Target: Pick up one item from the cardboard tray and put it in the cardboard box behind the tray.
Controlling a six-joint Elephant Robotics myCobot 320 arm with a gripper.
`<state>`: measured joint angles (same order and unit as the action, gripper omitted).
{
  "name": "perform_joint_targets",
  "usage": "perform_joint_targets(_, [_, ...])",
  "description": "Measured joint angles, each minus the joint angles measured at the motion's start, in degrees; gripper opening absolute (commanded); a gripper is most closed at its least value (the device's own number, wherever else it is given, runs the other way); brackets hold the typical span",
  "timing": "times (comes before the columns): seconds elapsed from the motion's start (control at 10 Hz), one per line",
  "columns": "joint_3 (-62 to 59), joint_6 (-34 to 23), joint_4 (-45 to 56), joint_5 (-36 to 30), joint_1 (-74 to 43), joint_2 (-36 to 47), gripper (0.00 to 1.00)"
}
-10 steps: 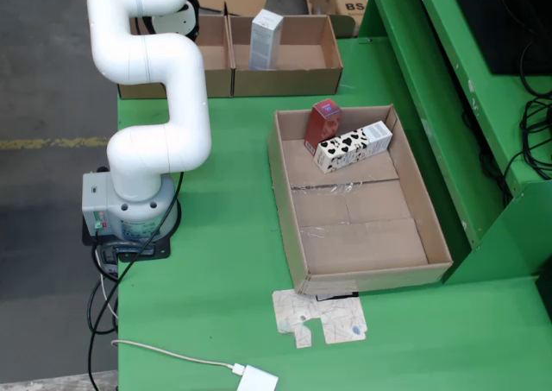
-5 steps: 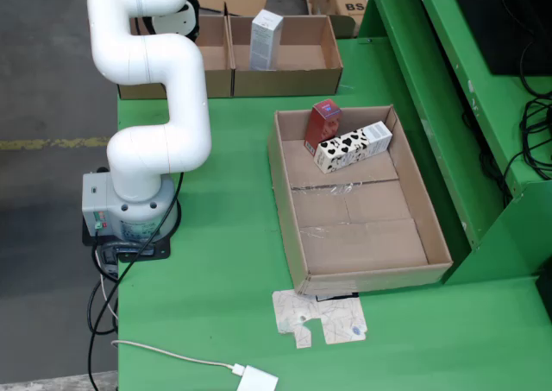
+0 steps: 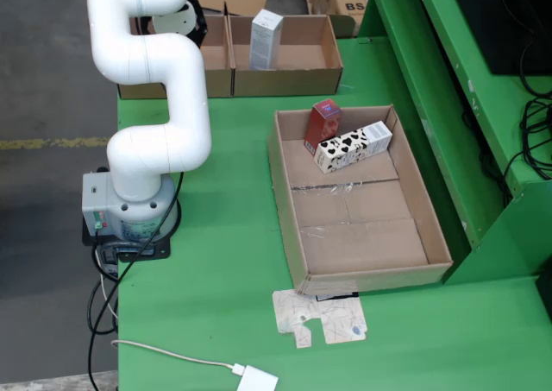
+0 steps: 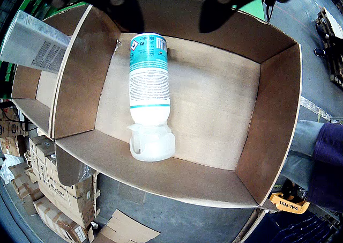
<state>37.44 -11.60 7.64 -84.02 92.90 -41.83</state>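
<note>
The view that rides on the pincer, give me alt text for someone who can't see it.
Looking straight down into an open cardboard box, a white bottle with a teal label lies on its side on the box floor, cap end toward the bottom of the view. The two dark fingertips of the pincer hang spread above the bottle without touching it. A grey carton stands in the neighbouring box at left.

Seen from above, the tray (image 3: 362,261) lies on the table (image 3: 216,296), with two cartons (image 3: 345,141) touching at its far end. Behind the tray sit two boxes (image 3: 285,63) side by side, one carton upright in the box nearer the tray. From the gripper's view, a bottle (image 4: 149,93) lies inside the other box.
</note>
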Motion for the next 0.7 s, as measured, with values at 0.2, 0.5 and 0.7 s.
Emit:
perform_joint_targets(0.2, [0.0,0.0,0.0,0.0,0.0,0.0,0.90])
perform_joint_targets(0.5, [0.0,0.0,0.0,0.0,-0.1,0.0,1.00])
perform_joint_targets(0.7, [0.0,0.0,0.0,0.0,-0.1,0.0,1.00])
